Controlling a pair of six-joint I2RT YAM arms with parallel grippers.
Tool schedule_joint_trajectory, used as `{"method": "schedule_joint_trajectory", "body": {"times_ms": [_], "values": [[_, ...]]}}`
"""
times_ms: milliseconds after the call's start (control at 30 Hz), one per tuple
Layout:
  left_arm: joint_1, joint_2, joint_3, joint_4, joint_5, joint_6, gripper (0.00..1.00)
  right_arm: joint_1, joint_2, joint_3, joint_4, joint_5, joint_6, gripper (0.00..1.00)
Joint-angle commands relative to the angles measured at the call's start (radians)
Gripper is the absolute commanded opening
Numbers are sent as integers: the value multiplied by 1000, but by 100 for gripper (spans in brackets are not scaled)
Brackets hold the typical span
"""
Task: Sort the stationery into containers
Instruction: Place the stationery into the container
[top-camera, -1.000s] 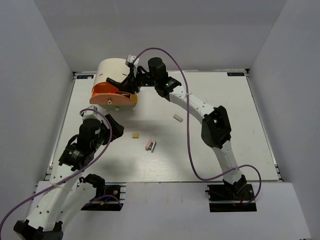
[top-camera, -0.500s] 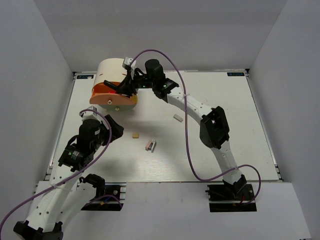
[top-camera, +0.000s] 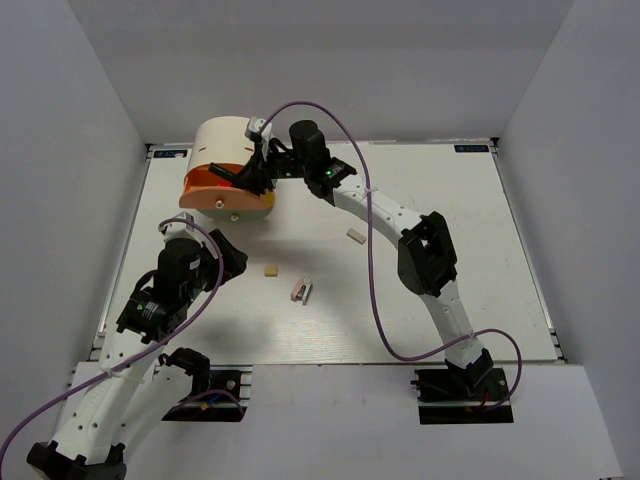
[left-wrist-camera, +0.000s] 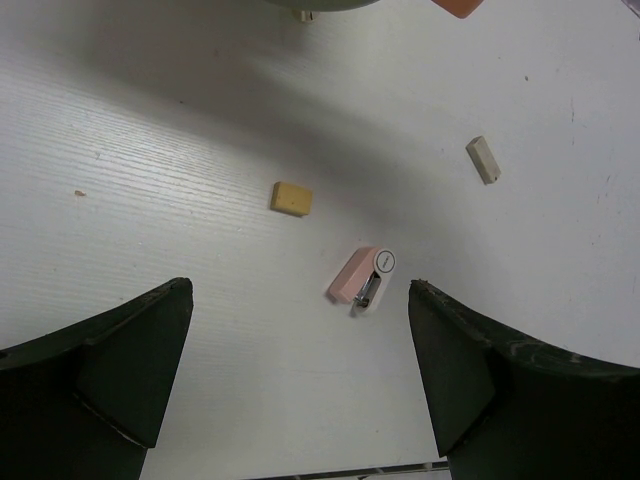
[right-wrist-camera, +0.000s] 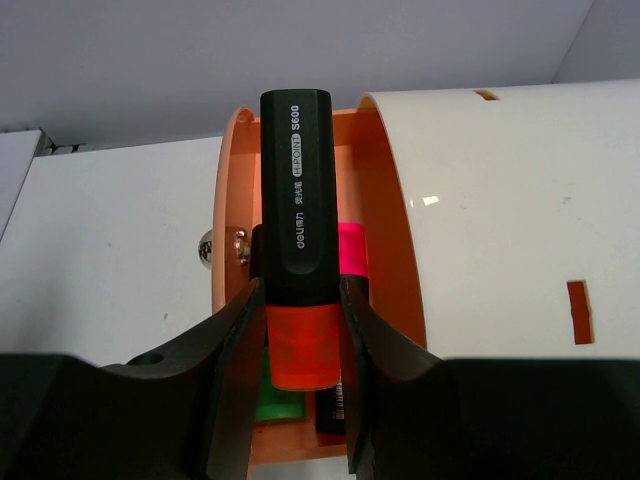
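Note:
My right gripper (right-wrist-camera: 300, 312) is shut on a black marker with an orange cap (right-wrist-camera: 297, 240), held over the pulled-out orange drawer (right-wrist-camera: 228, 200) of the cream cylindrical container (top-camera: 222, 142). A pink-capped marker (right-wrist-camera: 352, 250) and a green-capped marker (right-wrist-camera: 282, 402) lie inside that drawer. On the table lie a tan eraser (left-wrist-camera: 291, 198), a grey eraser (left-wrist-camera: 483, 160) and a pinkish-white mini stapler. My left gripper (left-wrist-camera: 300, 290) hangs open above the table just short of the stapler, holding nothing.
A small pale knob (right-wrist-camera: 207, 247) sticks out of the drawer front. In the top view the tan eraser (top-camera: 270, 270), stapler (top-camera: 301, 290) and grey eraser (top-camera: 355, 237) lie mid-table between the arms. White walls enclose the table (top-camera: 450, 300) on three sides.
My right gripper has shifted a little to the left over the drawer with the orange-capped marker in it. The left arm and the loose items have not moved.

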Motion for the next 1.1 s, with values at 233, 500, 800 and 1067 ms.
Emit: {"method": "schedule_joint_trajectory", "body": {"times_ms": [233, 500, 800, 1067], "values": [[-3, -9, 28, 8, -15, -4, 99, -2, -22, 58, 3, 4, -33, 44], [-3, 0, 28, 17, -15, -4, 99, -7, -43, 50, -11, 10, -50, 47], [-3, 0, 8, 63, -5, -4, 99, -16, -117, 112, -67, -18, -61, 47], [-3, 33, -21, 146, -5, 16, 99, -59, -235, 1, -106, 25, -21, 38]]}}
